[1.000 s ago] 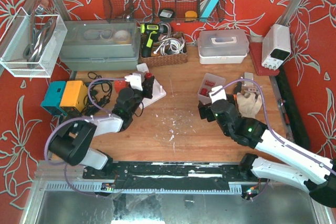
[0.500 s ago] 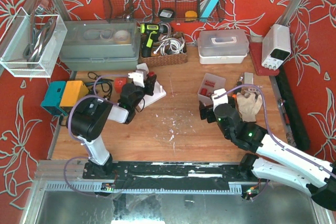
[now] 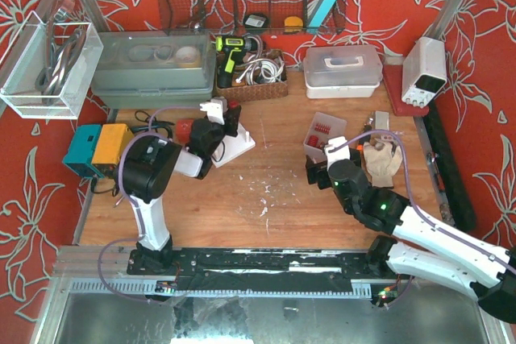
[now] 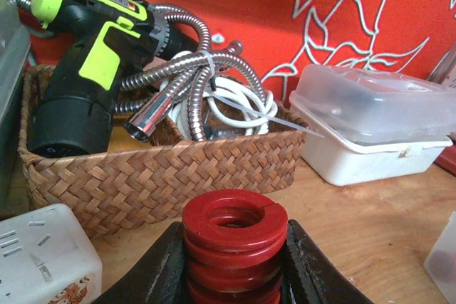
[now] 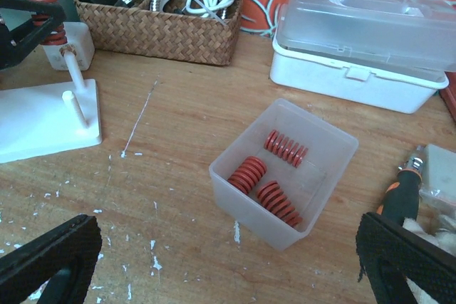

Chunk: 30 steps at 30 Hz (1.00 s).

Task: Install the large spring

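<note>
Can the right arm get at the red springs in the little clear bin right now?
Probably yes. The right end effector is open just short of the clear bin, which has no lid, and the red springs lie loose inside with nothing over them.

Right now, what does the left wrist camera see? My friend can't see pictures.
A red spring stands upright, pinched by the left gripper at the bottom of the picture. Behind it sits a wicker basket holding a green and black drill and a shiny metal hose, with a white lidded box to the right on the wooden table.
</note>
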Available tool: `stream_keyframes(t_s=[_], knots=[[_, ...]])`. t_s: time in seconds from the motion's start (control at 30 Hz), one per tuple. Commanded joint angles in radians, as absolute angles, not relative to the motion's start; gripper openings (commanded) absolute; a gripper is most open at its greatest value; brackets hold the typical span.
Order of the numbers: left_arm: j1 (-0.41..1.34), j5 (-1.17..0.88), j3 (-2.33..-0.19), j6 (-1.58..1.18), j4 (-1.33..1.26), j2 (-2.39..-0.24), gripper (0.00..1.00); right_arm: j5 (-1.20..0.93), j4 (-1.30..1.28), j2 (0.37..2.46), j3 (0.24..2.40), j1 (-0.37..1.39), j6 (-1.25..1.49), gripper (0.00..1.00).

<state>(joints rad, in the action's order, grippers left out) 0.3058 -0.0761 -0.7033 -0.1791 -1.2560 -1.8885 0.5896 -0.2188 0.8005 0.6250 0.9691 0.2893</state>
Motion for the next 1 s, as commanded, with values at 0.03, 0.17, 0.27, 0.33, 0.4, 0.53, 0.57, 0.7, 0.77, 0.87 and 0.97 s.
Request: stream_keyframes(t_s=[0.03, 0.17, 0.27, 0.33, 0.4, 0.53, 0.57, 0.7, 0.77, 0.87, 0.97], knots=[[0.288, -0.072, -0.75, -0.166, -1.272, -1.908, 0.0, 0.619, -0.216, 0.772, 0.614, 0.966, 0.286, 0.98], [0.282, -0.078, -0.753, -0.181, -1.261, -1.919, 0.0, 0.62, -0.218, 0.757, 0.613, 0.966, 0.285, 0.98], [0.281, -0.083, -0.761, -0.178, -1.249, -1.92, 0.0, 0.618, -0.22, 0.748, 0.612, 0.967, 0.285, 0.98], [0.279, -0.09, -0.777, -0.181, -1.208, -1.921, 0.0, 0.618, -0.22, 0.746, 0.611, 0.966, 0.285, 0.98], [0.279, -0.089, -0.803, -0.193, -1.136, -1.917, 0.0, 0.618, -0.222, 0.744, 0.613, 0.965, 0.285, 0.98], [0.279, -0.079, -0.833, -0.206, -1.061, -1.918, 0.0, 0.617, -0.231, 0.738, 0.617, 0.965, 0.285, 0.98], [0.279, -0.069, -0.841, -0.204, -1.041, -1.92, 0.0, 0.616, -0.232, 0.734, 0.616, 0.965, 0.285, 0.98], [0.279, -0.046, -0.893, -0.202, -0.933, -1.933, 0.0, 0.62, -0.234, 0.712, 0.612, 0.966, 0.285, 0.98], [0.279, -0.044, -0.877, -0.21, -0.949, -1.933, 0.0, 0.62, -0.235, 0.703, 0.612, 0.965, 0.284, 0.98], [0.279, -0.043, -0.862, -0.21, -0.959, -1.929, 0.0, 0.62, -0.236, 0.691, 0.608, 0.965, 0.286, 0.98], [0.279, -0.038, -0.856, -0.212, -0.955, -1.934, 0.0, 0.619, -0.237, 0.685, 0.608, 0.965, 0.285, 0.98]])
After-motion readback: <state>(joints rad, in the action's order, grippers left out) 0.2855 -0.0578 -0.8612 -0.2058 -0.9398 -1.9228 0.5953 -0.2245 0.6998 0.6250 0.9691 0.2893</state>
